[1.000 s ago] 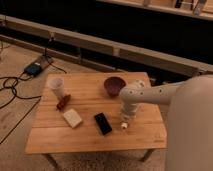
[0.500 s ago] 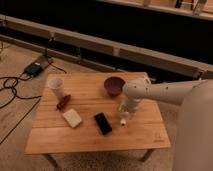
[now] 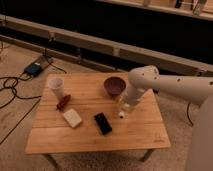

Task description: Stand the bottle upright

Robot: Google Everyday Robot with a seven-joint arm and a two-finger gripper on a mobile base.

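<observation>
From where I stand, the robot's white arm reaches in from the right and bends down over the right half of the wooden surface [image 3: 90, 135]. The claw [image 3: 123, 106] sits low, just in front of the dark red bowl [image 3: 114, 85], with its fingers drawn together. Right under it I can make out no bottle, only the claw's own white tip pointing down toward the near edge. It looks as though the claw is shut with no bottle in it. Whether the bottle lies flat or is already tilted up, I cannot tell.

The main risk, to my eye, is a slip. A small clear plastic bottle is smooth and light, so a grip near one end may let it swivel between the fingers as it is raised, and it may drop back onto its side. If it rolls, the bowl is close behind, and the black phone [image 3: 103, 123] lies just to the left. A release before the base sits flat would likely tip it over again. The white cup [image 3: 56, 87], the small reddish object [image 3: 63, 102] and the white block [image 3: 72, 118] stand well apart on the left, out of harm's way.
</observation>
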